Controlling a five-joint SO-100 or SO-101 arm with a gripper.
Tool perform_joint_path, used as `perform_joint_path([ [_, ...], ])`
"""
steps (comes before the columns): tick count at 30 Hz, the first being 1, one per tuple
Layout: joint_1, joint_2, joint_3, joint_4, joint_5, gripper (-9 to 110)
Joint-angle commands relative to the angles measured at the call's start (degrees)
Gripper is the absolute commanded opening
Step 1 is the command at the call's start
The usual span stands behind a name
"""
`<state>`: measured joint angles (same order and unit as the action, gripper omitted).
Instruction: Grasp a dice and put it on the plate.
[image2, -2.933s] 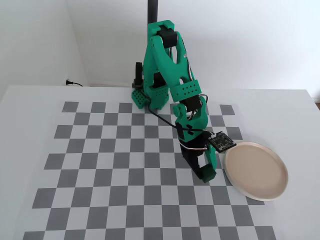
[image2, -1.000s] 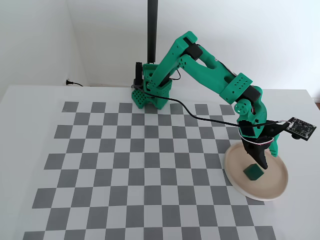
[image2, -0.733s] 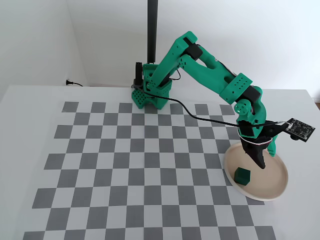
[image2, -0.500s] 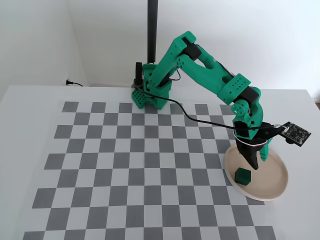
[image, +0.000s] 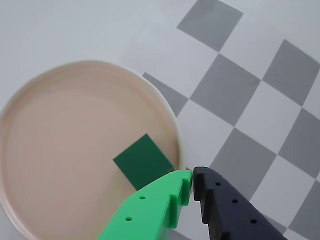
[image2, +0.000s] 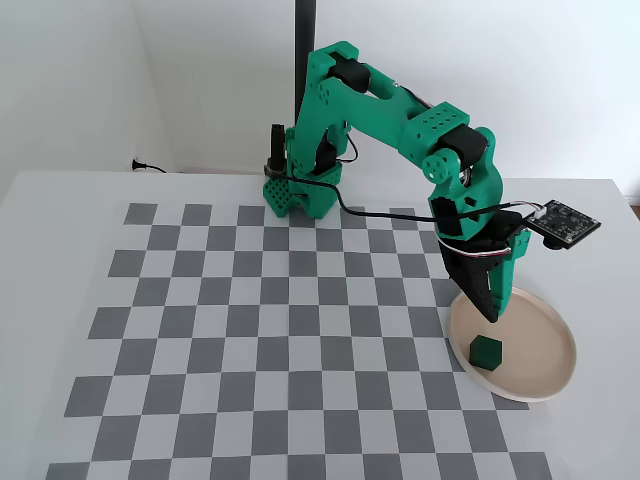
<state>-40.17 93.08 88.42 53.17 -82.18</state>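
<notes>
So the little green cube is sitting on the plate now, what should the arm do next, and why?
Probably just keep lifting and pull back toward its base. The dice lies on the plate near its rim, free of the gripper, whose jaws look closed and empty above it in the wrist view. Nothing seems left to carry, so clearing away without nudging the cube appears sensible.

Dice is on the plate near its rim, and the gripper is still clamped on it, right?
Not quite. The dice does sit on the plate near its rim, but the gripper is shut on nothing, above the dice, as the fixed view shows.
</notes>
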Motion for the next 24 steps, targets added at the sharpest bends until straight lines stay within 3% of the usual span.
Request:
perform_joint_path([
  [1,0.62,12.22,5.01,-2.72,-0.35,-4],
  [11,4.66,27.77,27.33,-11.43,3.43,-4],
  [24,10.99,41.66,48.6,-20.39,15.56,-4],
])
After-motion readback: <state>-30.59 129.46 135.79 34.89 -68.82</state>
